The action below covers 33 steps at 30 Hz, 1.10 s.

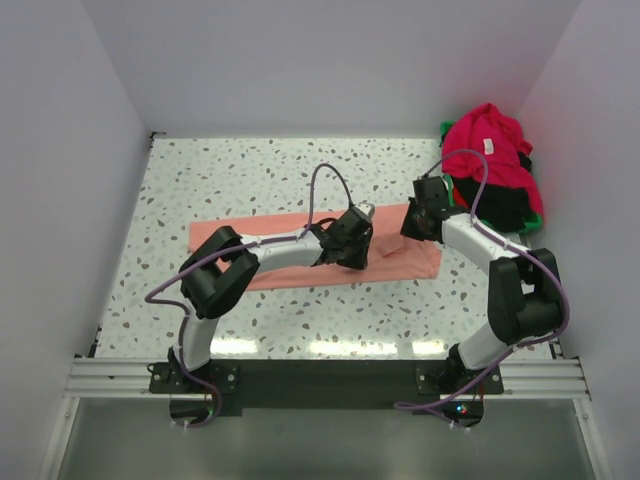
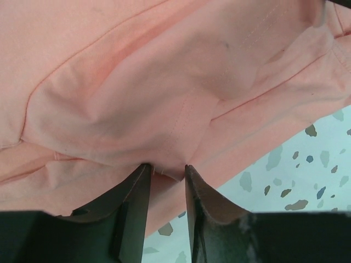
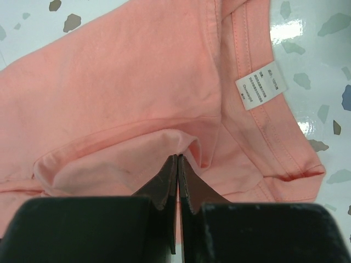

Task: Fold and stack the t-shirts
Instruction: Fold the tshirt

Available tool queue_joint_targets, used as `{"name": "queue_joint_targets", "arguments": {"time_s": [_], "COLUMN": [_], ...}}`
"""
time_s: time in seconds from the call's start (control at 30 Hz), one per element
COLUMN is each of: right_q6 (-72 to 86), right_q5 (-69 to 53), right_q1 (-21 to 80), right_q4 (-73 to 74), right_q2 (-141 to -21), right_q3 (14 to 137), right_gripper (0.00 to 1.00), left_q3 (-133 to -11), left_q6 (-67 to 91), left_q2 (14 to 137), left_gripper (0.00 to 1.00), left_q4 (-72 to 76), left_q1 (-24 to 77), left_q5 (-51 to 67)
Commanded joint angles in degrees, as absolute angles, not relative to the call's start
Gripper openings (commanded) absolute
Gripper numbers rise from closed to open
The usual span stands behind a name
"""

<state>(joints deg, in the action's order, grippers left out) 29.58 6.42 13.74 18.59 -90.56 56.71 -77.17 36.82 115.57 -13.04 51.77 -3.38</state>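
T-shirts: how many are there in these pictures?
3. A salmon-pink cloth t-shirt lies across the middle of the speckled table; a crimson red cloth t-shirt tops the heap at far right, a black cloth t-shirt under it. More may be hidden there.

Plain white walls [image 1: 330,60] box in a speckled terrazzo tabletop [image 1: 250,170], glossy with light reflections near its front edge.

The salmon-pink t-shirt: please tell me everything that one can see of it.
The salmon-pink soft cloth t-shirt lies folded into a long, slightly creased band across the middle of the speckled table. A white printed tag sits by its stitched hem. The left gripper stands open with a fold edge between its tips; the right gripper is shut, apparently pinching a raised fold.
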Motion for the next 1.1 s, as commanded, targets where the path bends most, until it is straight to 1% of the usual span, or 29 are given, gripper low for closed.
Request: {"name": "queue_joint_targets", "arguments": {"time_s": [0.0,0.03,0.13,0.17,0.2,0.3,0.33,0.37,0.73,1.07], "right_q6": [30.0,30.0,30.1,30.1,30.1,30.1,30.1,30.1,31.2,32.7], "right_q5": [5.9,5.8,5.5,5.5,5.5,5.4,5.2,5.1,1.7,-2.1], "right_q1": [13.5,13.5,13.4,13.5,13.4,13.5,13.4,13.4,13.5,14.5], "right_q4": [17.1,17.1,17.1,17.1,17.1,17.2,17.2,17.4,17.5,18.0], "right_q2": [-89.3,-89.2,-88.9,-88.9,-88.5,-88.2,-87.8,-87.5,-83.8,-77.7], "right_q3": [56.3,56.3,56.2,56.1,56.0,55.6,55.6,55.5,53.0,48.3], "right_gripper": [0.01,0.01,0.00,0.00,0.00,0.00,0.00,0.00,0.00,0.00], "left_q3": [-80.3,-80.4,-80.9,-80.9,-80.9,-81.1,-81.0,-81.0,-76.6,-68.0], "left_q6": [37.3,37.3,37.3,37.1,36.9,36.8,36.8,36.7,37.6,39.2], "left_q2": [115.8,115.8,115.8,115.5,115.2,114.8,114.6,114.3,105.2,98.4], "left_gripper": [0.35,0.33,0.21,0.19,0.13,0.07,0.02,0.01,0.00,0.00], "left_q4": [-12.6,-12.6,-12.9,-13.0,-13.1,-13.4,-13.6,-13.8,-15.5,-16.1], "left_q1": [52.0,52.0,52.0,52.0,52.0,52.0,52.0,52.0,51.6,49.4], "left_q5": [-4.7,-4.8,-5.3,-5.4,-5.7,-6.2,-6.4,-6.5,-9.7,-10.8]}}
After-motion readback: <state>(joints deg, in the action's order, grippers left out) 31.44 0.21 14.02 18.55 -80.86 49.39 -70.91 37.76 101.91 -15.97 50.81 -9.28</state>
